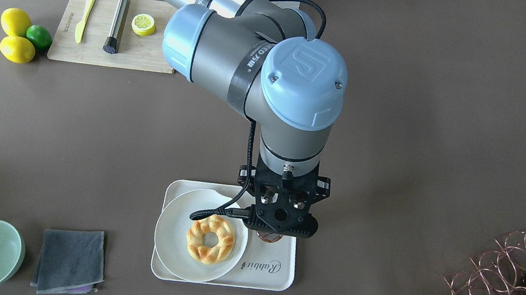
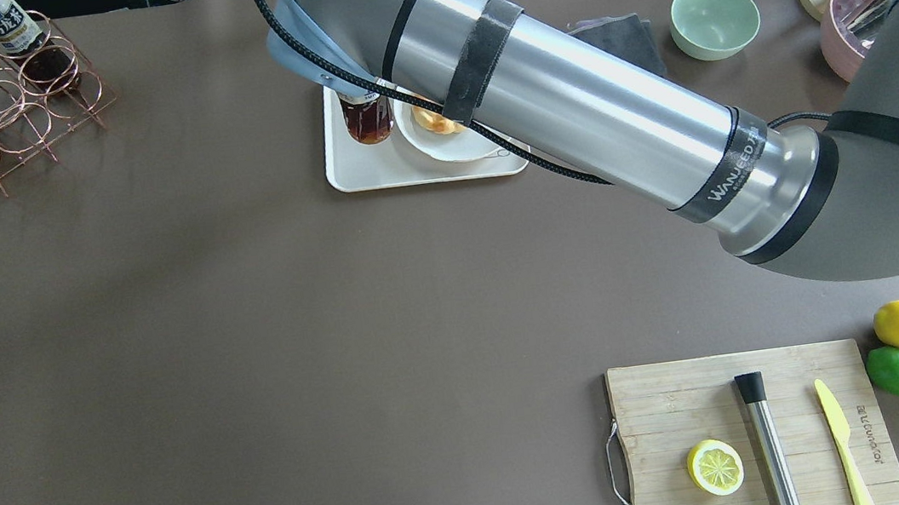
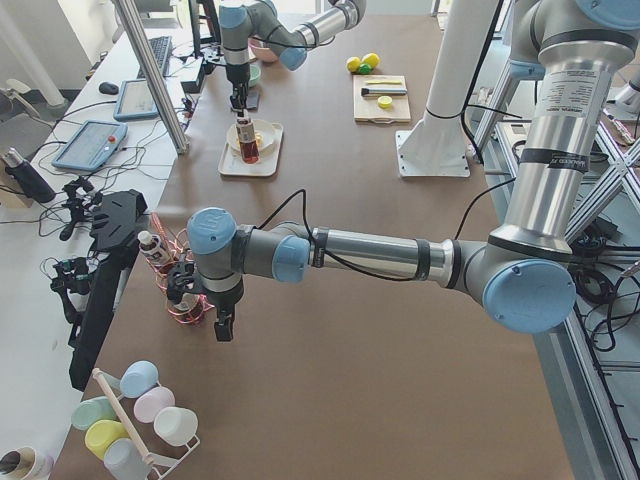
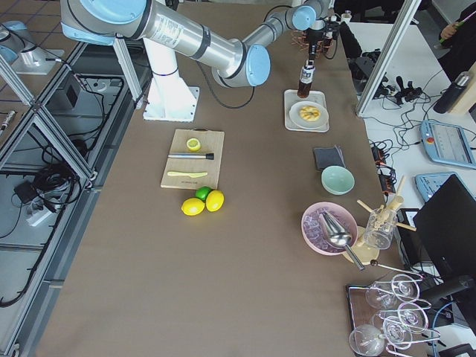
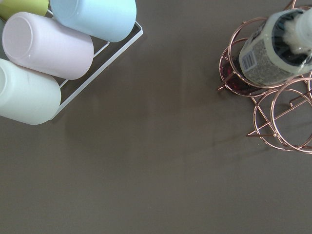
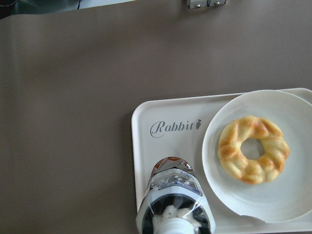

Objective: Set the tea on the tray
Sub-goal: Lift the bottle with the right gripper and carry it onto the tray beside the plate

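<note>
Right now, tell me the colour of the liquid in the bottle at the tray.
Dark reddish-brown; the tea shows best in the overhead exterior view.

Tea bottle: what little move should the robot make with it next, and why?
Probably lower it gently straight down until it rests. The right gripper holds the tea bottle upright over a bare part of the tray, beside the plate. I cannot tell whether its base touches the tray yet.

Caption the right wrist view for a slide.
Tea bottle upright over the Rabbit tray, beside a plate holding a twisted ring pastry.
</note>
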`<action>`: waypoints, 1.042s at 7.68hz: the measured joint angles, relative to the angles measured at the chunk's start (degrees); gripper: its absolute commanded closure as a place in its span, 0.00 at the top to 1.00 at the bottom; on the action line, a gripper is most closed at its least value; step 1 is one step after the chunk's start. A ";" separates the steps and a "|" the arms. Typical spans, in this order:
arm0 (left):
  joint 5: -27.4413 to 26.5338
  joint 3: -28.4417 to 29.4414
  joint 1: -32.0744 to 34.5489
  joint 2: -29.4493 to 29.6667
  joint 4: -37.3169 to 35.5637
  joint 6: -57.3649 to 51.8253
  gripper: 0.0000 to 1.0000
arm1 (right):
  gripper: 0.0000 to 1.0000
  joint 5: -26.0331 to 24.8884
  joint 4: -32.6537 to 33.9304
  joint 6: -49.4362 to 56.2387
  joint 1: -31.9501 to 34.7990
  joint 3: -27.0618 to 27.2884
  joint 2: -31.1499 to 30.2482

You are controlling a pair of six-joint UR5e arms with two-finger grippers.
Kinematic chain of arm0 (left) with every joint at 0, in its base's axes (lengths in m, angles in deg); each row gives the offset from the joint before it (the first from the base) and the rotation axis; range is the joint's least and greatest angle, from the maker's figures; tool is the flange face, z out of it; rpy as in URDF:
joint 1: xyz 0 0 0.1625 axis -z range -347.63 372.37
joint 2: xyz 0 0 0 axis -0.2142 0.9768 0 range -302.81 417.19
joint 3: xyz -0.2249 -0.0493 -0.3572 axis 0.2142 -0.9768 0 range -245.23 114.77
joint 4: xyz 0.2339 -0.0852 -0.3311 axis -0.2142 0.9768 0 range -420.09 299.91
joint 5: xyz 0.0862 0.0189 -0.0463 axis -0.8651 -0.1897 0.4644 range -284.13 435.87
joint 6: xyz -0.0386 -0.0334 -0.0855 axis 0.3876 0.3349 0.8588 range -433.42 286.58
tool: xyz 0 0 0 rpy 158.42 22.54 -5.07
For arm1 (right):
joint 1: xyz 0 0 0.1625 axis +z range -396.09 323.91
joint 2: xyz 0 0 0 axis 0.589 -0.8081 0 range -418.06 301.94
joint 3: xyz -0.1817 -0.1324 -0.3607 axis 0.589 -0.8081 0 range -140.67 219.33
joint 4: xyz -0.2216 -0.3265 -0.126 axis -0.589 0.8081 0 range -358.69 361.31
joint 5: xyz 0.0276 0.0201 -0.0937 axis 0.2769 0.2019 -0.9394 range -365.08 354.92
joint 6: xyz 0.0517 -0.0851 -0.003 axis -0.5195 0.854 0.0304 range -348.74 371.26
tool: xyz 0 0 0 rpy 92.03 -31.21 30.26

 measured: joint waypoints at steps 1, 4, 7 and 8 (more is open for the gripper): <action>-0.03 0.11 -0.01 0.03 0.00 0.08 0.97 | 0.00 -0.03 -1.41 0.01 -0.34 -1.09 0.02; 0.00 0.73 -0.06 0.42 0.05 0.28 0.97 | 0.15 -0.10 -2.30 0.10 -0.78 -1.88 0.02; 0.00 1.04 -0.06 0.40 0.09 0.30 0.97 | 1.00 -0.52 -2.35 0.36 -1.01 -1.95 -0.03; 0.00 1.06 -0.06 0.33 0.09 0.28 0.97 | 1.00 -1.00 -2.34 0.30 -1.19 -1.95 -0.03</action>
